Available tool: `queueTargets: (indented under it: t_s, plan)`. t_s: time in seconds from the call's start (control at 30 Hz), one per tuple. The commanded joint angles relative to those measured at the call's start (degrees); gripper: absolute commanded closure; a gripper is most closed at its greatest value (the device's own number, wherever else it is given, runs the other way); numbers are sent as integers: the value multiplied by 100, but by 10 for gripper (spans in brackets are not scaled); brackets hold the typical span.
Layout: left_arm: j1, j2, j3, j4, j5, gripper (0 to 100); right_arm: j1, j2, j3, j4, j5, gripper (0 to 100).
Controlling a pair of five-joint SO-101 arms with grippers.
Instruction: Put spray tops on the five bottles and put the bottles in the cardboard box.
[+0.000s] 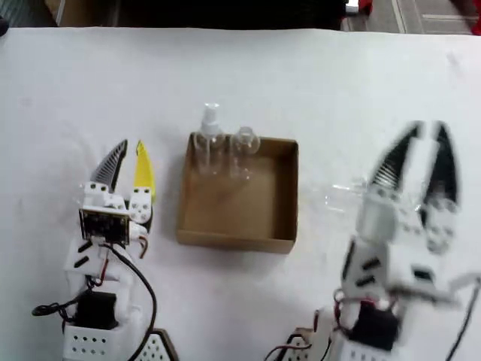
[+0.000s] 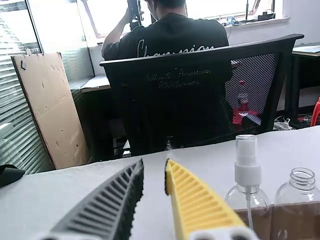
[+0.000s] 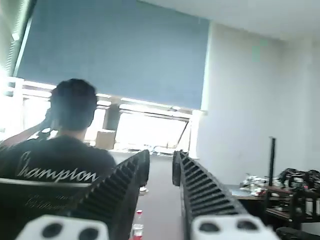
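Observation:
The cardboard box point(image 1: 282, 203) lies at the table's centre. Two clear bottles stand inside it against its far wall: one with a white spray top point(image 1: 210, 139), one with a bare neck point(image 1: 245, 144). From the left wrist, the capped bottle point(image 2: 247, 185) and the uncapped one point(image 2: 301, 189) rise above the box's far wall. My left gripper point(image 1: 131, 149), with one grey and one yellow finger, rests left of the box, slightly open and empty. My right gripper point(image 1: 428, 135) is raised at the right, black fingers a little apart and empty. A clear bottle-like shape point(image 1: 344, 194) lies beside the right arm.
White table all around, with free room at the far side and between the box and each arm. The wrist views look out at an office chair point(image 2: 200, 95) with a person seated, beyond the table's far edge. Cables trail at the arm bases near the front edge.

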Motion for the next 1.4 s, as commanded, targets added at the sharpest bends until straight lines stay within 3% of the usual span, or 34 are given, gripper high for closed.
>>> queueTargets:
  t_s: [0.0, 0.3, 0.5, 0.7, 0.87, 1.03, 1.37]
  plan:
    - [48, -66, -35, -132, 18, 924, 505, -48, -475, 497, 167, 942]
    - [84, -48, 18, -35, 18, 924, 971, 1534, -1213, 743, 2066, 943]
    - [84, -48, 18, -35, 9, 924, 980, 4259, -3578, 2440, 2901, 943]
    - [84, -48, 18, -44, 9, 924, 936, 6941, -5978, 4444, 2963, 930]
    - [189, -48, 18, -18, 9, 924, 778, 9112, -7736, 5578, 2971, 806]
    - [444, -48, 149, -53, -316, 924, 690, 11327, -9749, 6905, 2980, 855]
    - [664, -48, 193, -53, -545, 924, 690, 14316, -12457, 7486, 2980, 892]
